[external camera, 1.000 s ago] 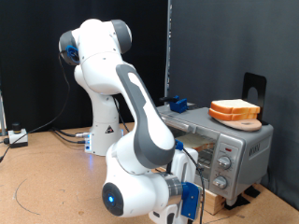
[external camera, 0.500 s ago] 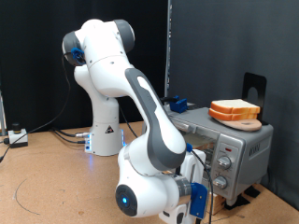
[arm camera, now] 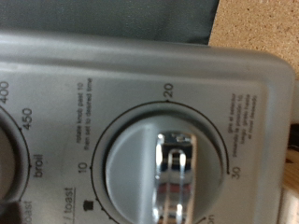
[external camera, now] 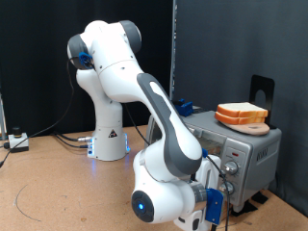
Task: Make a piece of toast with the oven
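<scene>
The silver-grey oven (external camera: 252,146) stands at the exterior view's right, and my arm covers most of its glass door. My gripper (external camera: 223,185) is right in front of its column of round knobs (external camera: 230,169), but its fingers are too small to make out. The wrist view shows no fingers, only a close-up of the oven's panel (arm camera: 140,65) and its timer knob (arm camera: 161,174), ringed with the marks 10, 20 and 30. A pile of bread slices (external camera: 241,113) lies on top of the oven. A single piece of toast is not in view.
A wooden board (external camera: 252,126) lies under the bread pile. A black stand (external camera: 262,89) rises behind the oven. A second knob (arm camera: 7,173), marked 400 and 450, shows at the wrist view's edge. Cables and a box (external camera: 17,141) lie on the brown table at the exterior view's left.
My forearm and hand have swung towards the exterior view's right, which brings the gripper up to the oven's knob column. The bread pile and the oven have not moved.
</scene>
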Robot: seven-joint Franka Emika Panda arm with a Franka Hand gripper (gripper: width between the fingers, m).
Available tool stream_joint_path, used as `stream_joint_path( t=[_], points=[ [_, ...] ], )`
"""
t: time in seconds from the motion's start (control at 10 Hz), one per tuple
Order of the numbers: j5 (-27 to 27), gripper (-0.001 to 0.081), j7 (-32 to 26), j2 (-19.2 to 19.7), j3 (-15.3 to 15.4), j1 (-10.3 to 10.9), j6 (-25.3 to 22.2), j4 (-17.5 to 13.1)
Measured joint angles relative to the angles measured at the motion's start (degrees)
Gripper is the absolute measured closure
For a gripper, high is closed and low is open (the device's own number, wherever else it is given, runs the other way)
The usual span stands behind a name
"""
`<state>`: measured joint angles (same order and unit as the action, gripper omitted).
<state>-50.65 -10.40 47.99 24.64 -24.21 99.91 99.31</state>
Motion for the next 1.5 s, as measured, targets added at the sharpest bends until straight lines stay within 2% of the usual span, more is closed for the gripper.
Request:
stream_joint_path(
  t=[0.1, 0.2, 0.3, 0.4, 0.5, 0.6, 0.7, 1.0, 1.1, 1.3, 1.5],
  points=[
    [-0.05, 0.0088, 0.00, 0.01, 0.16, 0.01, 0.00, 0.01],
    [-0.22, 0.0296, 0.00, 0.01, 0.31, 0.02, 0.04, 0.01],
    [-0.42, 0.0296, 0.00, 0.01, 0.47, 0.02, 0.05, 0.00],
    [-0.68, 0.0431, 0.02, 0.03, 0.63, 0.02, 0.05, 0.00],
    [-1.02, 0.0431, 0.48, 0.11, 0.75, 0.03, 0.04, -0.01],
    [-1.08, 0.0616, 1.35, 0.65, 0.69, 0.00, 0.33, -0.17],
    [-1.24, 0.0717, 1.97, 1.16, 0.69, -0.07, -0.31, -0.60],
    [-1.28, 0.0717, 1.48, 1.51, 0.69, -0.11, -0.79, -0.95],
    [-1.64, 0.0716, -1.09, 1.41, 0.84, -0.26, -0.35, -0.63],
    [-4.77, 0.0716, -11.80, 0.82, 1.76, -1.64, 1.83, 1.91],
    [-8.12, 0.0716, -19.42, 0.12, 2.58, -2.96, 3.64, 4.47]
  ],
)
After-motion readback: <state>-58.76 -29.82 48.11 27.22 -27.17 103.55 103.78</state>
